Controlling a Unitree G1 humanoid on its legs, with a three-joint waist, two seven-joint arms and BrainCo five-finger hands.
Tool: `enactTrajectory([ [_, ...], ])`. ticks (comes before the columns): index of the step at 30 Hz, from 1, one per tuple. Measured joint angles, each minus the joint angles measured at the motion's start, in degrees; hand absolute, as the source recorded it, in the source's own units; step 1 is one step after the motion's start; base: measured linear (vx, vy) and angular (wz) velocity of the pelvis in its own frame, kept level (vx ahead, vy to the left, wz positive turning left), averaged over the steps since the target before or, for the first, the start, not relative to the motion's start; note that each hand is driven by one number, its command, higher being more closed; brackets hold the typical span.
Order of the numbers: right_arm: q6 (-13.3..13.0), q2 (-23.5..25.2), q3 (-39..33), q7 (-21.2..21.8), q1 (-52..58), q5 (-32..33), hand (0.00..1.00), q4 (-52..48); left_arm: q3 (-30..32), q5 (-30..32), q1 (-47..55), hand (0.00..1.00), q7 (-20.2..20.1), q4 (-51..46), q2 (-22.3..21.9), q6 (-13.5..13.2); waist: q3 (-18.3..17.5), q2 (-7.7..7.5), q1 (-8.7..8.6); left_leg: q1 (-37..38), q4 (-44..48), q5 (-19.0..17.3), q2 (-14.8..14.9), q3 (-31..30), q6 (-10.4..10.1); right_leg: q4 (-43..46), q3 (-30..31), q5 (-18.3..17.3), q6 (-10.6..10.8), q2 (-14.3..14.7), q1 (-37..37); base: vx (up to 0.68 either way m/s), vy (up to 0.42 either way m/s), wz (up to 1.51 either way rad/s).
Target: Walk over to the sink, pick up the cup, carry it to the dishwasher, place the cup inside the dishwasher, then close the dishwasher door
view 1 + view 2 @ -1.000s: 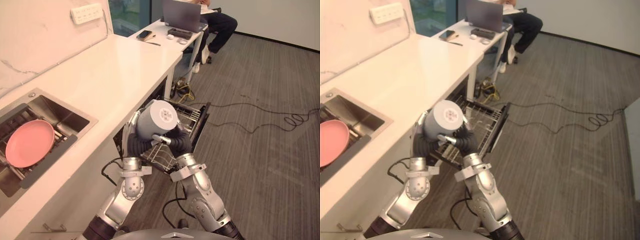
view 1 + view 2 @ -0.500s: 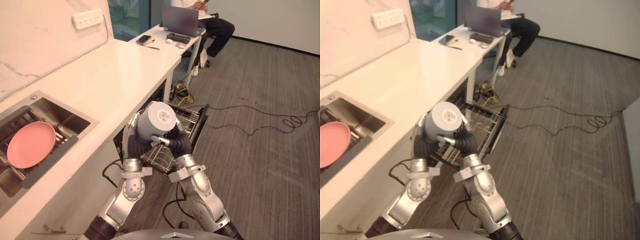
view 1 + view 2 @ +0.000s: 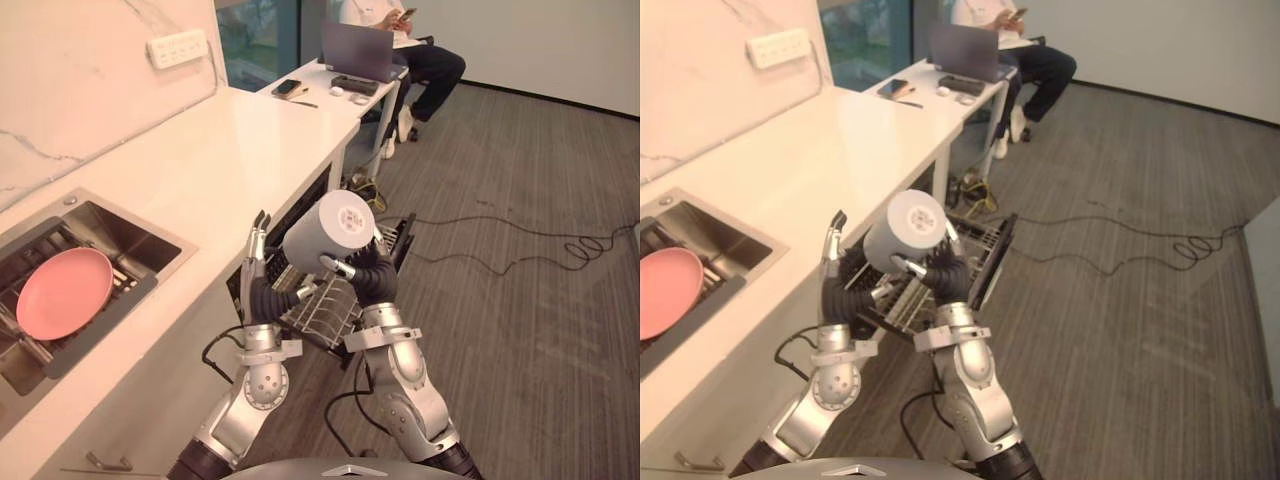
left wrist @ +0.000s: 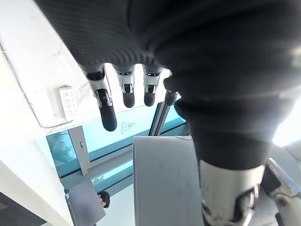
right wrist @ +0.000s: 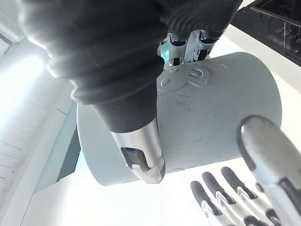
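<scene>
**Cup held in the air over the open dishwasher**

The white worktop runs from 7 to 12 o'clock in the head views. The sink is at 9 o'clock, with a pink plate lying in it. Below the worktop's edge the dishwasher stands open, its wire rack pulled out at centre.

The cup is in the air above that rack, tipped on its side with its closed end toward the camera. The right hand holds it from the cup's 5 o'clock side. The left hand stands just beside the cup at its 9 o'clock, fingers straight and pointing up, with a gap between them and the cup.

The right wrist view adds what the head views hide: the thumb is pressed on the cup's near wall and the fingers are curled round its far side. The left wrist view shows its own fingers straight and holding nothing.

A person sits by a laptop at 1 o'clock.
</scene>
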Motion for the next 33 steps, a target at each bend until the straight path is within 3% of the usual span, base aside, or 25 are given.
enactTrajectory([
  [7, -0.03, 1.16, -4.30, -1.78, 1.18, -0.01, 1.00, 0.00, 3.41, -4.20, 0.12, 0.00, -1.02, 0.00, -1.44, -0.26, -0.05, 0.00, -0.28, 0.00, -0.03, 0.26, 0.01, -0.54, 0.01, 0.09, -0.46, -0.05, -0.08, -0.02, 0.07, -0.02, -0.012, 0.03],
  [9, 0.01, 0.94, -6.51, -2.04, 1.62, -0.02, 1.00, 0.01, 4.02, -8.13, 0.66, 0.00, -4.32, 0.00, -1.43, -1.38, -0.05, -0.01, -0.29, -0.01, -0.04, 0.32, -0.01, -0.67, 0.02, 0.12, -0.55, -0.05, -0.08, -0.06, 0.10, -0.02, -0.016, 0.04],
  [13, 0.35, -0.96, -15.00, -1.83, 0.88, -0.06, 1.00, 1.04, 3.38, -15.32, 2.87, 0.00, -19.33, 5.73, -0.73, -1.66, -0.13, -0.04, -0.44, -0.93, -0.05, 0.72, -0.16, -1.74, 0.19, 0.15, -1.48, -0.07, -0.04, -0.36, -0.09, -0.02, -0.012, 0.12],
  [14, 0.47, -1.76, -16.04, -1.63, 0.34, -0.06, 1.00, 2.07, 3.35, -16.26, 3.11, 0.00, -20.98, 7.41, -0.72, -1.33, -0.14, -0.06, -0.57, -1.32, -0.05, 0.86, -0.23, -2.02, 0.26, 0.16, -1.86, -0.05, -0.01, -0.44, -0.30, -0.05, -0.017, 0.27],
  [17, 3.75, -6.88, -20.76, -0.80, -5.32, -0.19, 1.00, 10.96, 3.54, -20.66, 4.44, 0.00, -27.36, 13.05, 0.76, 0.35, 0.11, -0.21, -0.63, -5.16, -0.02, 2.05, -0.38, -3.48, 0.68, -0.09, -3.18, 0.56, -0.05, -0.64, -2.80, -0.05, -0.017, 0.25],
  [21, 7.70, -12.92, -23.25, 0.67, -17.29, -2.30, 1.00, 22.05, 3.46, -23.41, 3.45, 0.00, -33.77, 15.68, 4.36, 1.85, 4.52, -0.09, 0.42, -8.50, -0.01, 3.47, -0.27, -5.44, 0.75, -1.31, -4.72, 2.78, -0.80, -0.66, -4.45, -0.08, -0.003, 0.25],
  [26, 12.49, -21.64, -22.94, 4.78, -35.15, -3.53, 1.00, 37.89, 3.47, -32.13, 2.09, 0.00, -40.33, 23.07, 6.17, 3.31, 12.06, 1.18, 2.39, -14.20, 0.30, 6.13, -0.43, -8.55, 1.29, -1.50, -7.42, 4.56, -1.40, -0.79, -8.18, -0.09, 0.000, 0.27],
  [33, 18.25, -30.24, -18.60, 9.12, -52.39, -4.54, 1.00, 56.95, 4.61, -38.30, 2.34, 0.00, -42.34, 27.61, 6.71, 2.26, 21.11, 4.00, 5.89, -18.12, 0.36, 8.16, -0.59, -11.37, 1.95, -1.05, -10.14, 5.67, -1.70, -0.74, -10.49, -0.02, -0.002, 0.21],
])
